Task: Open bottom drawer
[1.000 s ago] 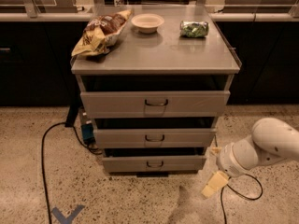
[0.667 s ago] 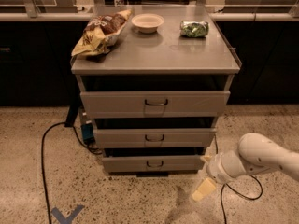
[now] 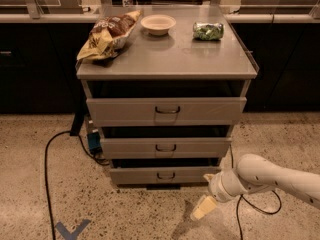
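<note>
Cabinet (image 3: 167, 64) stands on speckled floor, three grey drawers stacked. Bottom drawer (image 3: 130, 176) is lowest, just above the floor, front narrow and flat; looks shut or barely out, hard to say which.

Arm (image 3: 270, 176) comes in from the right, low. Gripper (image 3: 206, 193) hangs by the drawer's right end, below front height. Its two pale tips stand apart, jaws open, nothing held.

Handle (image 3: 165, 175) is a small dark loop at the centre of the front. It lies left of the gripper and a little higher, clearly apart, no contact.

Step in hand, as I judge it: the reach to the handle. To do it well, slide left and rise slightly. Line the jaws up with the loop before closing. Take the lowest loop, not the matching one above. Then pull straight out, level, so the tray does not bind.
</note>
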Motion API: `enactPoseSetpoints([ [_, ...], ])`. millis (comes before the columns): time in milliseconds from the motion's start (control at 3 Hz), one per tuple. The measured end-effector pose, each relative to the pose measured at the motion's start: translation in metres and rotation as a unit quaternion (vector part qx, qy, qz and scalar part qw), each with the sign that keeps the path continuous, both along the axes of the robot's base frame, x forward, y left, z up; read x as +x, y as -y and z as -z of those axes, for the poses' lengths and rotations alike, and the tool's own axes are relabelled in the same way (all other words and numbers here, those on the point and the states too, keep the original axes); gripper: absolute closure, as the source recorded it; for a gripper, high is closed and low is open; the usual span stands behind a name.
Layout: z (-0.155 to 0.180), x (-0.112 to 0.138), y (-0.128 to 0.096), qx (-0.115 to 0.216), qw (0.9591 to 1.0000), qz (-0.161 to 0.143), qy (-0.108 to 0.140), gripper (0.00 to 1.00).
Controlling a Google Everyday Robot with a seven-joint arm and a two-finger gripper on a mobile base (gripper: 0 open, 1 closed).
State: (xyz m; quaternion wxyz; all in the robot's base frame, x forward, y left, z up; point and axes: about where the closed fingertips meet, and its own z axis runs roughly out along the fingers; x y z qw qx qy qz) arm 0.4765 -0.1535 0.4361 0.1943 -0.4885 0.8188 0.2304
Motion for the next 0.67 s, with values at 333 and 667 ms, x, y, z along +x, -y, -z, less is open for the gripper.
enactPoseSetpoints([
  [333, 0.016, 0.001, -0.011, 0.008, 0.9999, -0.01, 0.003, 0.0],
  [667, 0.045, 0.022, -0.022, 0.012, 0.9997, -0.008, 0.021, 0.0],
])
